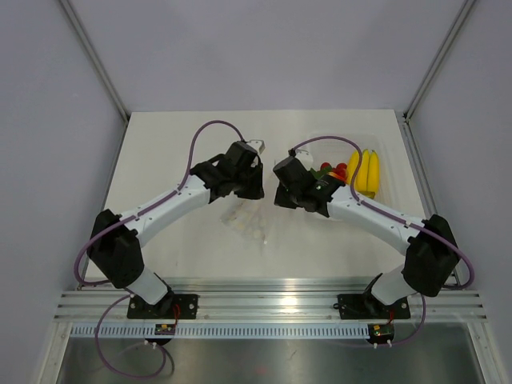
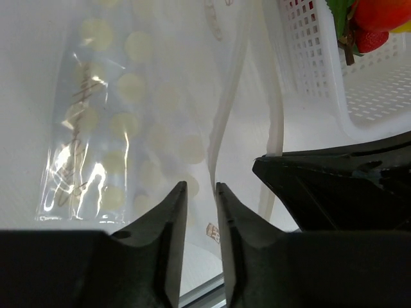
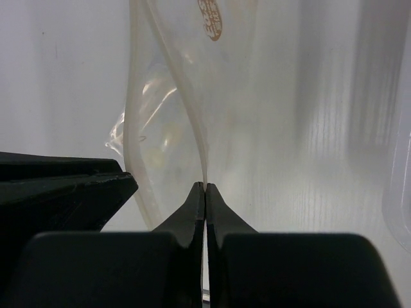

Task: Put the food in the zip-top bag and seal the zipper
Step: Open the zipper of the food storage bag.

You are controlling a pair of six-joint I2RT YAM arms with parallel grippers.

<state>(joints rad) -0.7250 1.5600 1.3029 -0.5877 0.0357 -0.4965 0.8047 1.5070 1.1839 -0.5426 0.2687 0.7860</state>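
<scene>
Pinching one lip of the zipper [image 2: 221,115] with my right gripper [image 3: 205,187], its fingers pressed together, I have the single zip-top bag [image 2: 128,128] lying between my two arms. My left gripper [image 2: 201,187] stands slightly parted at the bag's edge, though I cannot tell whether it touches. One banana bunch [image 1: 366,170] and one strawberry cluster [image 1: 336,170] sit in the white basket [image 2: 308,70], outside the bag.

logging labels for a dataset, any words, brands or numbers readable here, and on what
Nothing can be read.
Brown oval stamp on the zip-top bag: lettering too blurred to read.
Two small stickers near the arm bases: too small to read.
</scene>
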